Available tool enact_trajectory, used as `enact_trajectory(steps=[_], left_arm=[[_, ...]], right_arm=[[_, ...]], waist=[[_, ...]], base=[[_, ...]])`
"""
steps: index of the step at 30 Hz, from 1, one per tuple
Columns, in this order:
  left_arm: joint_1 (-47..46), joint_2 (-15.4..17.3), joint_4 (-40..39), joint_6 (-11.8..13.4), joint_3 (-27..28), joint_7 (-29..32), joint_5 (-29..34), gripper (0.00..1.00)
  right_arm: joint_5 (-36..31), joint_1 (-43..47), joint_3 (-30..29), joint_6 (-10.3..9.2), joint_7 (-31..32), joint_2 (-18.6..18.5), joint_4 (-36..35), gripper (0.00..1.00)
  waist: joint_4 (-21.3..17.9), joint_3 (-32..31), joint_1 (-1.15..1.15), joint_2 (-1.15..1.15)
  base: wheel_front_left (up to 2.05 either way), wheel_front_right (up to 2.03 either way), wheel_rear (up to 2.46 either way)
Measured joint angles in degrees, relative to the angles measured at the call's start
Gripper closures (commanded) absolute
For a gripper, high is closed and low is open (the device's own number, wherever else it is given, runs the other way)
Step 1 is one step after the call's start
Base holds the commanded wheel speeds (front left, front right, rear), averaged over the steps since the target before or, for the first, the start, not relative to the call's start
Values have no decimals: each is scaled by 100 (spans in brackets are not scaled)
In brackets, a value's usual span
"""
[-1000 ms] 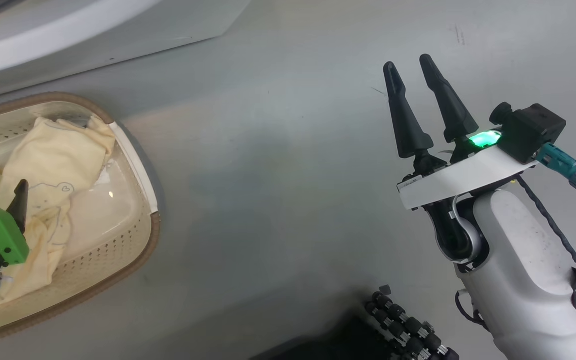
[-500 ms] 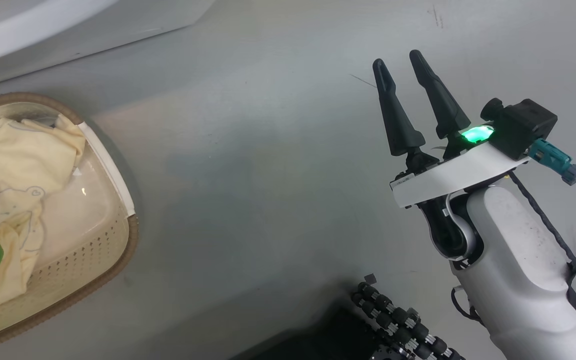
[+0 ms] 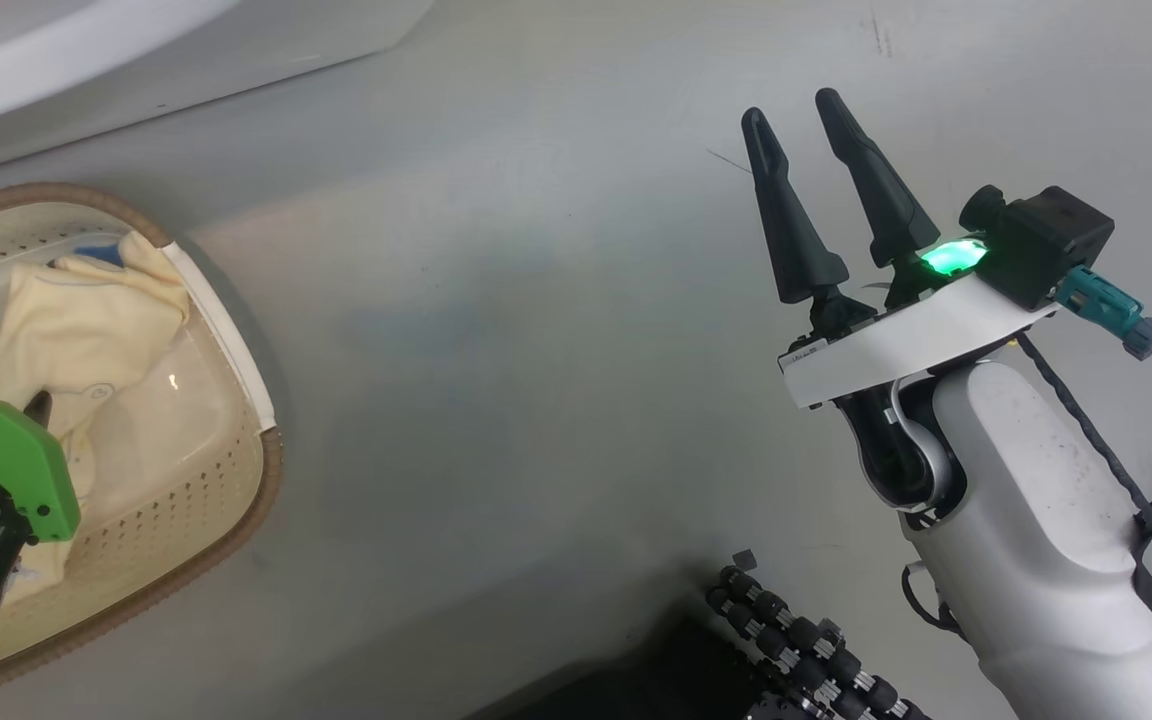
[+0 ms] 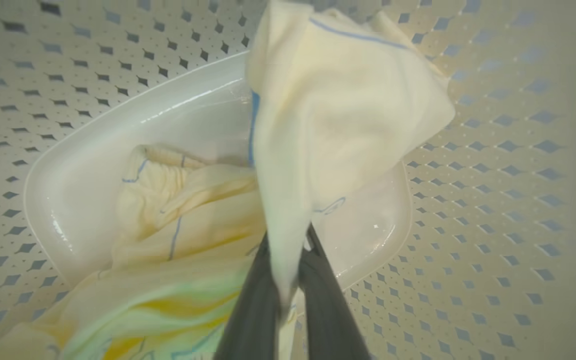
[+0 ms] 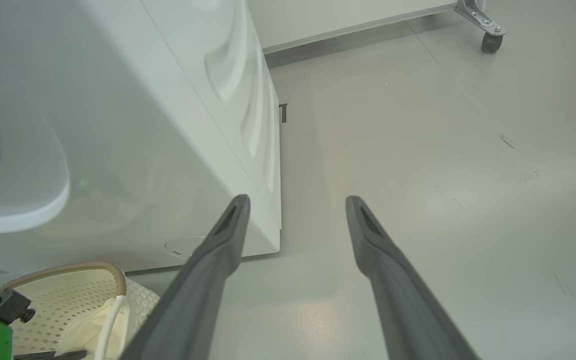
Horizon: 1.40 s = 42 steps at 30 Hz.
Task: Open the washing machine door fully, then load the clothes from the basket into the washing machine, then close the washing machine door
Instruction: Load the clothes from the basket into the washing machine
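While the right gripper (image 3: 791, 106) hangs spread over the floor (image 3: 536, 300), the left gripper (image 4: 288, 239) pinches the clothes (image 4: 338, 115) inside the basket (image 3: 272, 470).

**Grey floor** (image 3: 536, 380), smooth and faintly glossy, spreading beneath and on every side of the right hand (image 3: 791, 106).

**Head view:** a thin dark hairline mark (image 3: 726, 161) on the floor just left of the hand. A short dark scuff (image 3: 879, 32) lies farther ahead of it.

**Right wrist view:** a caster (image 5: 490, 42) on a metal bracket (image 5: 470, 11), well ahead of the hand and to its right. It is fixed at the end of a pale panel (image 5: 348, 17) with a grey lower strip, possibly a cabinet base; too little shows to tell. Small dark scuffs (image 5: 507, 141) mark the floor ahead-right of the hand.
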Motion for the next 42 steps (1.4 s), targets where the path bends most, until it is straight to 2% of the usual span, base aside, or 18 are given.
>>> enact_trajectory(steps=[5,17,35,42], left_arm=[[-4,-22,-63,0,-174,-178,-160,100],[248,-270,-356,0,-203,-1113,-827,100],[915,-417,-1060,0,-659,-2196,-1424,100],[1056,-478,-1386,0,-801,-2390,-1568,100]], right_arm=[[0,0,-63,0,0,11,22,0],[-18,16,-254,0,0,34,114,0],[-36,400,-442,0,0,-210,314,0],[-35,608,-532,0,0,-357,377,0]], waist=[[50,-107,0,0],[236,-609,0,0],[729,-1666,0,0],[952,-2096,0,0]], base=[[0,0,0],[0,0,0],[0,0,0],[0,0,0]])
